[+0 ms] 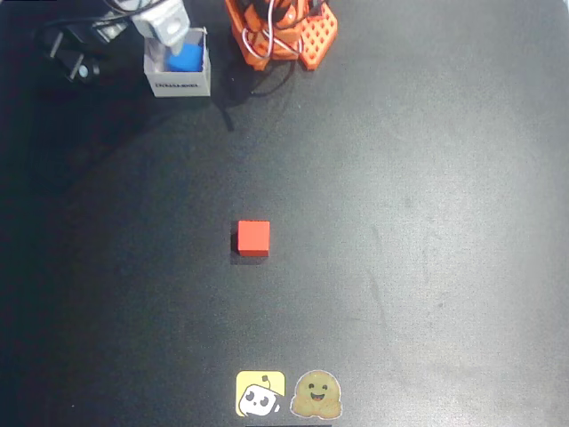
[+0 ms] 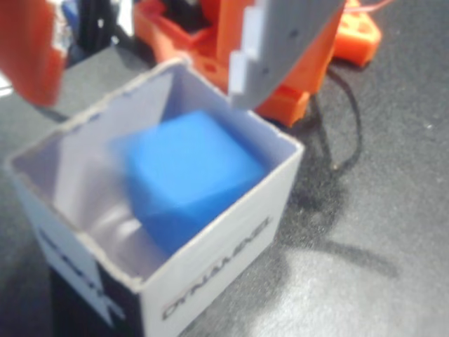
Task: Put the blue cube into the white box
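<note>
The white box (image 1: 178,78) stands at the table's top left in the overhead view, dark print on its near wall. The blue cube (image 1: 186,58) lies inside it. In the wrist view the blue cube (image 2: 189,175) sits tilted and slightly blurred within the white box (image 2: 224,260), touching neither finger. My gripper (image 2: 140,84) hangs just above the box opening, open, with the orange finger (image 2: 31,49) at the left and the grey finger (image 2: 280,49) at the right. From overhead, the gripper (image 1: 169,31) covers the box's far rim.
A red cube (image 1: 253,237) rests alone near the table's middle. The orange arm base (image 1: 280,31) and its cables stand right of the box. Black parts and a cord (image 1: 67,53) of my own arm show left of it. Two stickers (image 1: 289,394) mark the front edge.
</note>
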Tool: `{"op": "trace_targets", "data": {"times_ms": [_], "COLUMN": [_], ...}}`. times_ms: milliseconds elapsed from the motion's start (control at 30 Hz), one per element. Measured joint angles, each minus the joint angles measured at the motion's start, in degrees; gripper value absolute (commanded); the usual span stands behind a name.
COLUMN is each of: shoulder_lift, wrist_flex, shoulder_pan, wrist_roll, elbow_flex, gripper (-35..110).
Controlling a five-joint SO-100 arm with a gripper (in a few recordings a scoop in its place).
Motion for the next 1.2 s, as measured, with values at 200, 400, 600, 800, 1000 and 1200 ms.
{"op": "trace_targets", "data": {"times_ms": [200, 400, 600, 800, 1000, 1200], "shoulder_lift": [-1.5, -8.2, -17.5, -20.6, -20.8, -12.5], "wrist_flex": [0.0, 0.0, -0.7, -12.0, -23.6, -35.7], "shoulder_pan": [-0.1, -8.7, -26.2, -45.1, -58.8, -65.5], "wrist_roll": [-2.2, -7.6, -9.0, -6.3, -2.7, -2.0], "elbow_flex": [-1.2, -11.0, -23.6, -24.1, -18.3, -2.2], "gripper": [0, 0, 0, 0, 0, 0]}}
